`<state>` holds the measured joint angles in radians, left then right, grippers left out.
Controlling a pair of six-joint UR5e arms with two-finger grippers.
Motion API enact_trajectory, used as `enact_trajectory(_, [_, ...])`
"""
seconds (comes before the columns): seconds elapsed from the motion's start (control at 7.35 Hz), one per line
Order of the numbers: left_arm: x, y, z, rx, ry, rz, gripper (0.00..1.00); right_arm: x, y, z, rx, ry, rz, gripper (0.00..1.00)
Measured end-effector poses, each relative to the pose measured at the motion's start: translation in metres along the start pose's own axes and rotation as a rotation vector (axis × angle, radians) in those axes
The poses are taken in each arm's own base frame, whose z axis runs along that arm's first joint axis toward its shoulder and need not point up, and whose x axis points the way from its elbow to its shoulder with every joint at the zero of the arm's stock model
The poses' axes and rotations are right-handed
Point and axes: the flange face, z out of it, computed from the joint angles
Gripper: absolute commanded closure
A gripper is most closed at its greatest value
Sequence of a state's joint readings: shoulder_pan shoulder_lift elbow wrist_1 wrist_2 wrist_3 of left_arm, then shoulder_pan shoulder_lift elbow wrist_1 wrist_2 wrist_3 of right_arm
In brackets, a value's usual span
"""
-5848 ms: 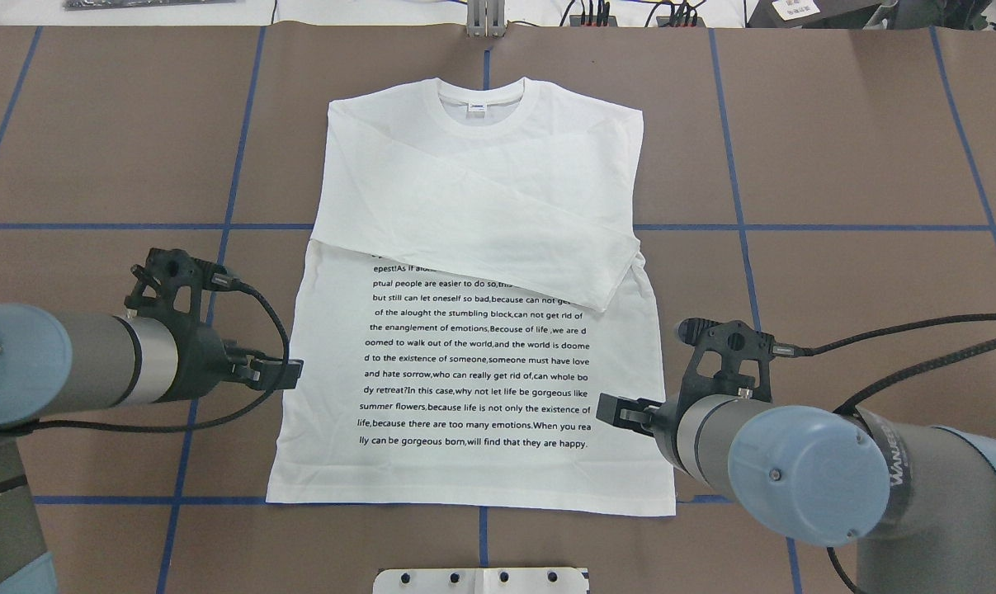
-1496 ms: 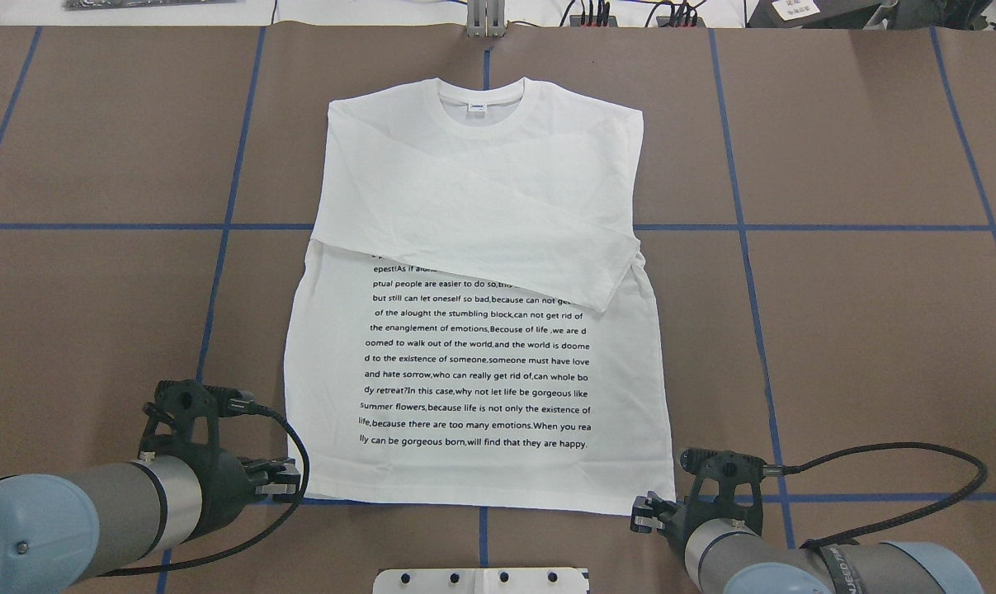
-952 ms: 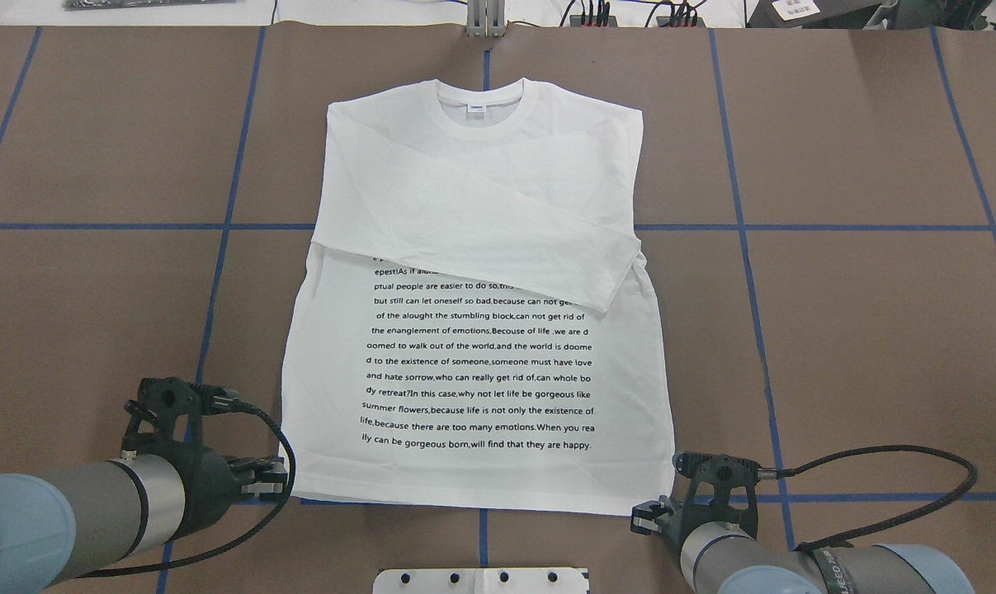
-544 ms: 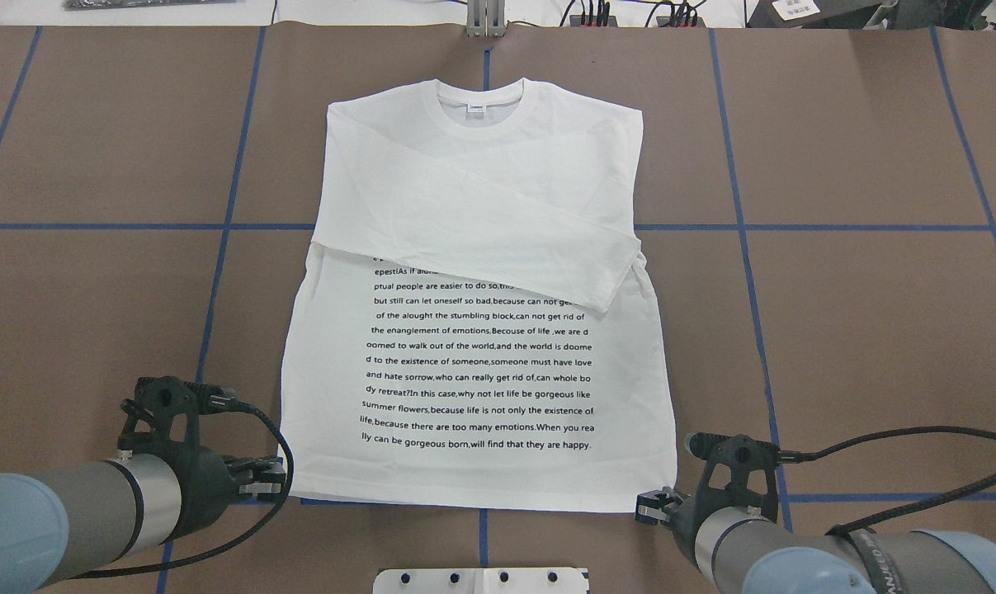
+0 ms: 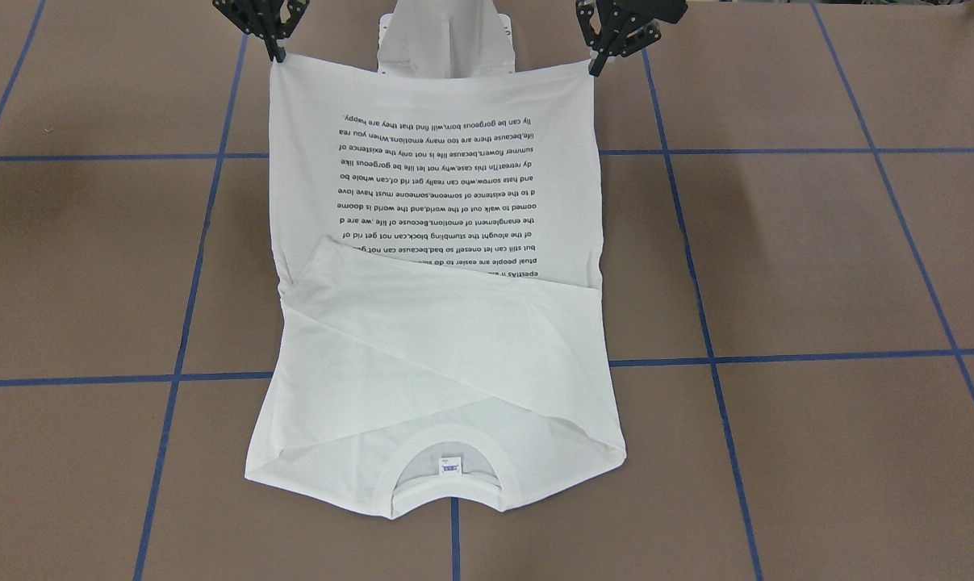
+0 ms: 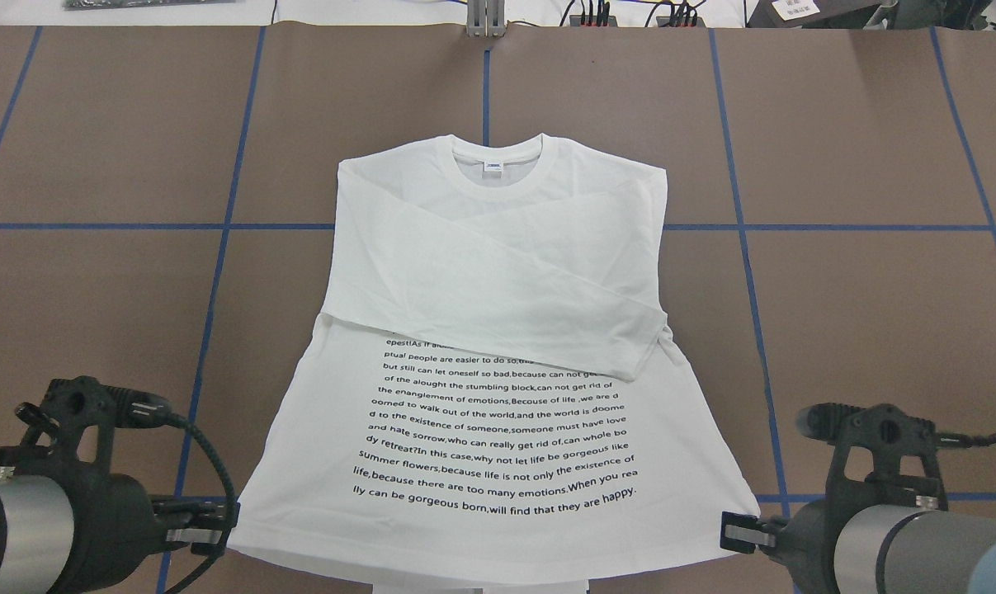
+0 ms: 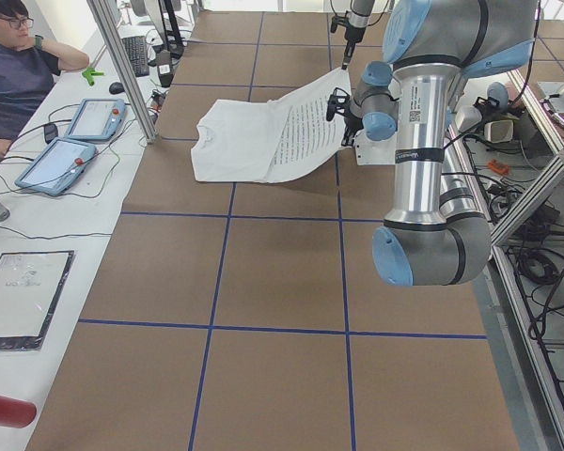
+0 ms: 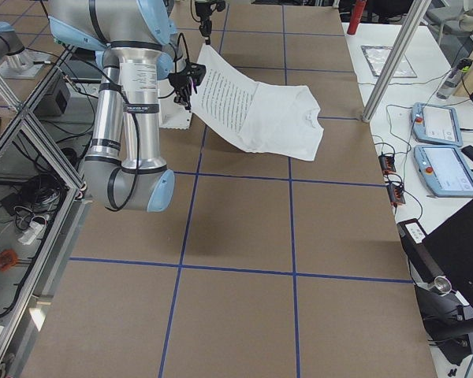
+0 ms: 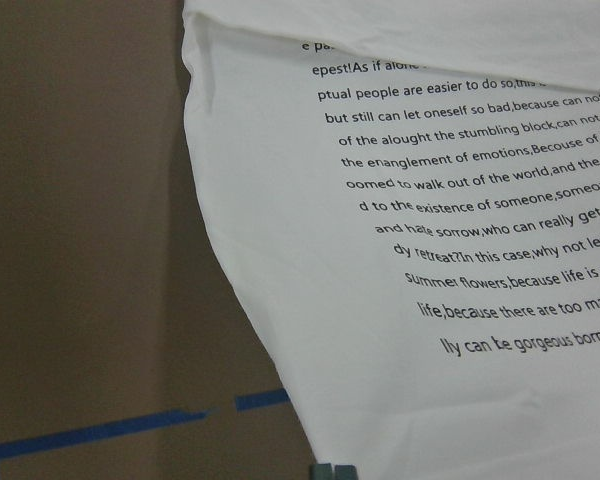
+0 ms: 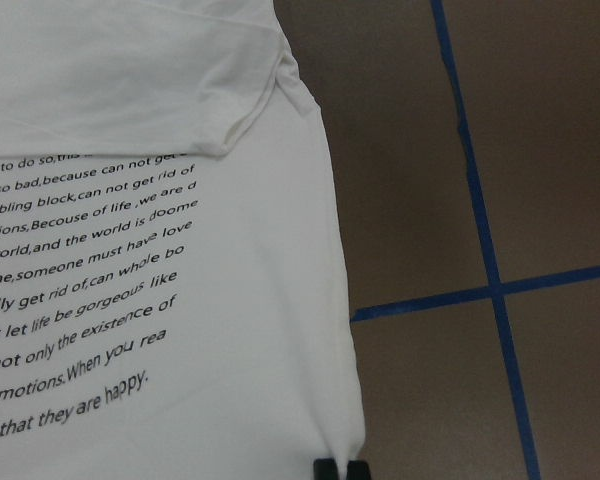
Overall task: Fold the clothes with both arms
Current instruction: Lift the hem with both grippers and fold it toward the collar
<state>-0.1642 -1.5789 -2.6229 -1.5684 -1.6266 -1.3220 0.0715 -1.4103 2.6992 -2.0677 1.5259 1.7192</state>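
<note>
The white long-sleeved T-shirt (image 6: 498, 272) lies face up with both sleeves folded across the chest and its collar (image 6: 498, 161) away from me. Its black text block (image 6: 498, 445) shows on the lower half. My left gripper (image 6: 209, 528) is shut on the hem's left corner, and my right gripper (image 6: 737, 532) is shut on the hem's right corner. Both hold the hem raised off the table while the collar end rests on it. In the front view the left gripper (image 5: 595, 68) and right gripper (image 5: 277, 55) pinch the stretched hem. The wrist views show the fingertips (image 9: 333, 470) (image 10: 340, 468) at the cloth's edge.
The brown table (image 6: 877, 330) carries a grid of blue tape lines. The white pedestal base (image 5: 446, 40) stands behind the raised hem. An operator (image 7: 19, 66) sits beyond the far table edge, with tablets (image 7: 75, 136) next to him.
Both grippers have taken the hem corners and lifted them up and toward the robot. The whole shirt has slid toward the robot, the collar too.
</note>
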Motion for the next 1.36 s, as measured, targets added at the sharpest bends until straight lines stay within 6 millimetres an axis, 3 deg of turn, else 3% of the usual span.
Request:
enact_trajectory(0.14, [0.004, -0.003, -0.01, -0.02, -0.007, 0.003, 1.0, -0.005, -0.014, -0.013, 0.003, 0.003, 0.005, 1.0])
enact_trajectory(0.27, [0.009, -0.017, -0.006, -0.004, -0.029, 0.009, 1.0, -0.016, -0.037, -0.016, 0.039, 0.008, -0.006, 1.0])
enact_trajectory(0.41, [0.014, -0.047, 0.002, 0.048, -0.057, 0.034, 1.0, -0.028, -0.067, -0.017, 0.081, 0.017, -0.006, 1.0])
enact_trajectory(0.82, [-0.003, -0.199, 0.018, 0.249, -0.234, 0.115, 1.0, -0.062, -0.172, -0.009, 0.168, 0.075, 0.022, 1.0])
enact_trajectory(1.09, [-0.014, -0.278, 0.033, 0.306, -0.313, 0.123, 1.0, -0.086, -0.239, 0.021, 0.214, 0.114, 0.045, 1.0])
enact_trajectory(1.36, [-0.032, -0.329, 0.089, 0.327, -0.328, 0.124, 1.0, -0.1, -0.294, 0.081, 0.243, 0.125, 0.053, 1.0])
